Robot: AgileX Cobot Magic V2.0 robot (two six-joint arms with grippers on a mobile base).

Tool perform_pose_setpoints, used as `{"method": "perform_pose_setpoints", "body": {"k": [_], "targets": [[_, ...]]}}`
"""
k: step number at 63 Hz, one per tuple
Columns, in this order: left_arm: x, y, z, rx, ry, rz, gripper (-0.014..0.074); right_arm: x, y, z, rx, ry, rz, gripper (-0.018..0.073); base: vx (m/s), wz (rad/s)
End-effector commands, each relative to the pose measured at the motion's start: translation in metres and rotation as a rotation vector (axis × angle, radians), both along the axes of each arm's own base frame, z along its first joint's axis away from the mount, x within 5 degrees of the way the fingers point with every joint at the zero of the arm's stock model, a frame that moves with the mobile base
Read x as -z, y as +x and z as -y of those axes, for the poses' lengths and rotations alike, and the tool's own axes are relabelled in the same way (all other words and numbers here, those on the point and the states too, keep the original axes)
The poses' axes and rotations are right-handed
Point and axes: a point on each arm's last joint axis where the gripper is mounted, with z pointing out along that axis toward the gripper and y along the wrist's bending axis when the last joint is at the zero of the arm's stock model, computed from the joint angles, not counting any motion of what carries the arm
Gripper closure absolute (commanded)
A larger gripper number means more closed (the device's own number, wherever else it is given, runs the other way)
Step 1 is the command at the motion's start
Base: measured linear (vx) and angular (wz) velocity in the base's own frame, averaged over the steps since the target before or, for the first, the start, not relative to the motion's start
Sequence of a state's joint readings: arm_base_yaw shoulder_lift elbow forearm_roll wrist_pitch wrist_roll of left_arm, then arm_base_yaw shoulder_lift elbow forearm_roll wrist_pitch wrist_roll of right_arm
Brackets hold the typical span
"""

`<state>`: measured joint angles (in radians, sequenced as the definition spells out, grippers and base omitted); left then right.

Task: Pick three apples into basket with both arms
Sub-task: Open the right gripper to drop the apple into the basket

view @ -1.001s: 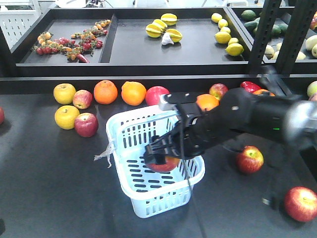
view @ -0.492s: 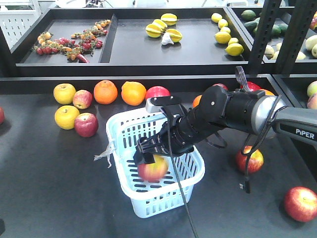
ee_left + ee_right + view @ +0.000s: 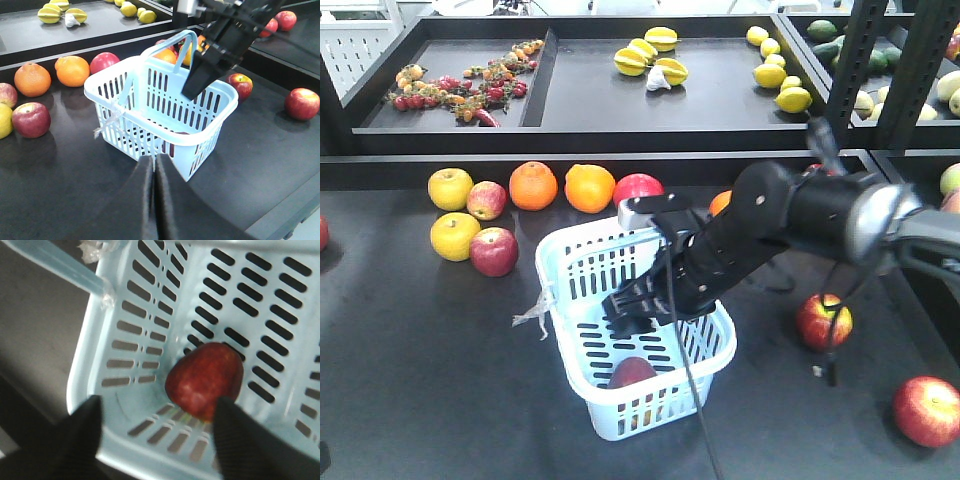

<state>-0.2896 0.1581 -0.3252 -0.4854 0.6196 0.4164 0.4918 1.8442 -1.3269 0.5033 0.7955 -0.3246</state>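
Observation:
The pale blue basket [image 3: 563,290] stands on the dark table. One dark red apple [image 3: 633,372] lies on its floor near the front wall, also seen from above in the right wrist view [image 3: 205,380]. My right gripper [image 3: 638,306] hangs open just above the basket's inside, its fingers [image 3: 95,412] apart with nothing between them. My left gripper [image 3: 154,160] is shut and empty, low over the table well off to the front left of the basket [image 3: 212,134]. More apples lie on the table: two at the right [image 3: 824,321] [image 3: 927,410] and three at the left [image 3: 494,251].
Two oranges [image 3: 533,185] and yellow round fruits [image 3: 451,188] line the back ledge with more apples [image 3: 638,188]. Behind is a black shelf [image 3: 620,135] holding starfruit, lemons and small fruit. Black perforated posts [image 3: 848,70] rise at the right.
The apple held over the basket by my right gripper has dropped to the basket floor. The right gripper has opened.

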Motion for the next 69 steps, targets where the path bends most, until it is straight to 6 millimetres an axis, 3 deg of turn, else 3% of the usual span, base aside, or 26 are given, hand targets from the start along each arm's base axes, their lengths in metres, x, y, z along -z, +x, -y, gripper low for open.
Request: {"method": "perform_pose_setpoints", "body": {"k": [1, 7, 21, 37, 51, 59, 69], "targets": [[-0.013, 0.002, 0.000, -0.022, -0.062, 0.047, 0.0604, -0.043, -0.008, 0.008, 0.005, 0.014, 0.078, 0.0359, 0.00, 0.00], [-0.013, 0.002, 0.000, -0.022, -0.062, 0.047, 0.0604, -0.058, -0.018, 0.015, -0.021, -0.018, 0.091, 0.0578, 0.00, 0.00], [-0.013, 0.002, 0.000, -0.022, -0.062, 0.047, 0.0604, -0.083, -0.045, 0.036, 0.000, -0.066, 0.147, 0.0568, 0.00, 0.00], [-0.013, 0.002, 0.000, -0.022, -0.062, 0.047, 0.0604, -0.079, -0.068, 0.079, 0.173, -0.242, 0.284, 0.0567, 0.00, 0.00], [-0.013, 0.002, 0.000, -0.022, -0.062, 0.047, 0.0604, -0.081, -0.042, 0.150, 0.466, -0.322, 0.305, 0.0567, 0.00, 0.00], [-0.013, 0.002, 0.000, -0.022, -0.062, 0.047, 0.0604, -0.069, -0.028, 0.183, 0.523, -0.304, 0.263, 0.0553, 0.00, 0.00], [-0.013, 0.002, 0.000, -0.022, -0.062, 0.048, 0.0604, -0.048, -0.006, 0.207, 0.514, -0.229, 0.191, 0.0397, 0.00, 0.00]]}}
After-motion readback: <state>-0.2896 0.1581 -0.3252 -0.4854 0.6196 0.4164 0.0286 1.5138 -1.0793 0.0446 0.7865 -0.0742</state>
